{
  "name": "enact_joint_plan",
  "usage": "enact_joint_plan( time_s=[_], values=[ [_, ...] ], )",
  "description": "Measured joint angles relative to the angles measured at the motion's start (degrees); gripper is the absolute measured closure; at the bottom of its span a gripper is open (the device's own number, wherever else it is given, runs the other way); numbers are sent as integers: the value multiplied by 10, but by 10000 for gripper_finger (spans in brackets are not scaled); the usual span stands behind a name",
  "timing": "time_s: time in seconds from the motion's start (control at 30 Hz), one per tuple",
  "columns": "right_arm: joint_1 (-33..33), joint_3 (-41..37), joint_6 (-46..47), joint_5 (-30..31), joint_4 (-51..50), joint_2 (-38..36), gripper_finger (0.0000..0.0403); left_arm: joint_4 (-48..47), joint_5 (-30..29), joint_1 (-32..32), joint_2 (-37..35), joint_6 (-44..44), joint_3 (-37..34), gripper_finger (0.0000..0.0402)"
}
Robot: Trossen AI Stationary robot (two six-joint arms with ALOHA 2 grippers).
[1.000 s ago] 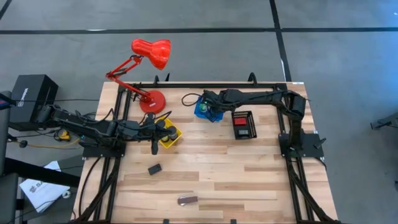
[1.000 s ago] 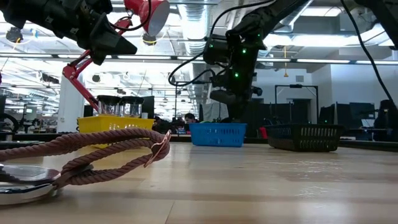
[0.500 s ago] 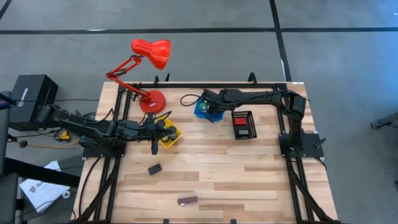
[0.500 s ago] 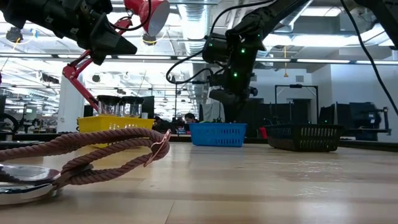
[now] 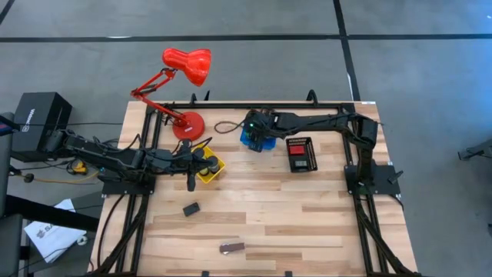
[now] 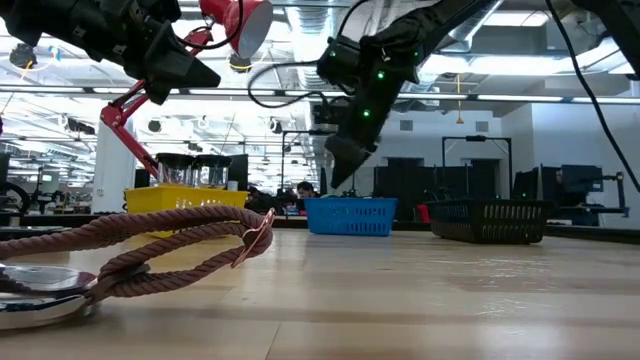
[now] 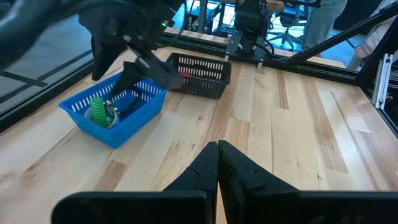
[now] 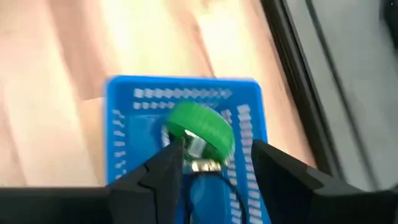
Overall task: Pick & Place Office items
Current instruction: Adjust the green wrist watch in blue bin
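My right gripper (image 8: 214,163) hangs open just above the blue basket (image 5: 252,137), and nothing is between its fingers. In that basket lies a green piece (image 8: 200,130) beside a small metal item (image 8: 200,165). My left gripper (image 7: 217,160) is shut and empty, and waits above the table next to the yellow basket (image 5: 210,169). A black block (image 5: 191,208) and a brownish bar (image 5: 231,248) lie flat on the wood nearer the front edge. A red block (image 5: 297,149) sits in the black basket (image 5: 302,163).
The red desk lamp (image 5: 184,73) stands at the far left of the table, its base (image 5: 187,125) close to the yellow basket. In the low view a rope loop (image 6: 150,250) lies in the foreground. Bare wood stretches across the table's middle and right front.
My right gripper has opened over the blue basket. It has risen a little out of the basket, rolled about its wrist and tipped toward the table's left side. The cable behind it has swung with it. The green piece stays in the basket.
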Motion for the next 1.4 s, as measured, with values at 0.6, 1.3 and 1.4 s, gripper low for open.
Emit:
enact_joint_plan(
  time_s=[0.6,1.3,1.4],
  values=[
    [-4,0,-153,2,23,0,226,0,0,0,0,0,0,401],
    [2,1,-174,106,78,81,230,3,0,2,0,3,0,401],
    [2,0,-170,110,81,87,230,3,0,2,0,13,0,401]
  ],
)
